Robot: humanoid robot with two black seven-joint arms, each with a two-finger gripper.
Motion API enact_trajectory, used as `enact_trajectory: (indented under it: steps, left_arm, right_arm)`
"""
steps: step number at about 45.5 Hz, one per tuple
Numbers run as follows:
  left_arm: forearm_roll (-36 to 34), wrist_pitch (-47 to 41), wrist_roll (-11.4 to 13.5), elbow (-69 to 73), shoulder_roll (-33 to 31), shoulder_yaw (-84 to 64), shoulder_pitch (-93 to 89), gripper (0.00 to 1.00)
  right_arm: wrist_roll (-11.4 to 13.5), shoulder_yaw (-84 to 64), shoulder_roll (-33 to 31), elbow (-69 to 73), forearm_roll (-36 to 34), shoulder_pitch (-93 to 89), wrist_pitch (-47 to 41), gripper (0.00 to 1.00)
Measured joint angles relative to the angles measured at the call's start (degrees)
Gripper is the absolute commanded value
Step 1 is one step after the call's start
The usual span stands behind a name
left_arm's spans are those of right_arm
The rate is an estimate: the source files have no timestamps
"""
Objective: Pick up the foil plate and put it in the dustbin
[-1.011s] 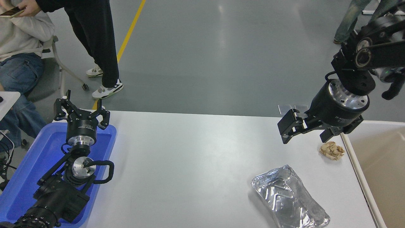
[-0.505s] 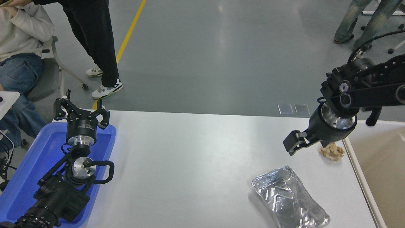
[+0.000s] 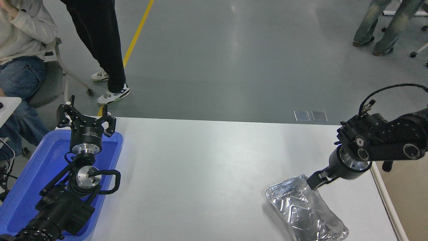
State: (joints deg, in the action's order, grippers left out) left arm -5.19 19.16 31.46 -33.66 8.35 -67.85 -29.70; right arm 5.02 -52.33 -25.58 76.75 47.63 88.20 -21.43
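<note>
The right claw (image 3: pixel 316 181) sits low at the far end of the foil plate (image 3: pixel 306 211), its tip at the plate's rim; whether it is released or clenched cannot be told. The foil plate lies on the white table (image 3: pixel 207 167), near its right edge. The dustbin (image 3: pixel 406 197) stands just beyond that edge. The left claw (image 3: pixel 86 117) is parked, fingers spread, above the blue tray (image 3: pixel 33 174).
</note>
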Motion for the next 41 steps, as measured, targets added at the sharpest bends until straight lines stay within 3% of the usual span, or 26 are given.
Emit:
enact_trajectory:
  steps: [16, 41]
  left_arm:
    - [0.0, 0.0, 0.0, 0.0, 0.0, 0.0, 0.0, 0.99]
    - [0.0, 0.0, 0.0, 0.0, 0.0, 0.0, 0.0, 0.99]
  right_arm:
    - [-0.1, 4.5, 0.1, -9.4, 4.7, -10.4, 0.5, 1.0]
    - [-0.2, 7.5, 2.1, -16.1, 5.8, -17.6, 0.8, 0.98]
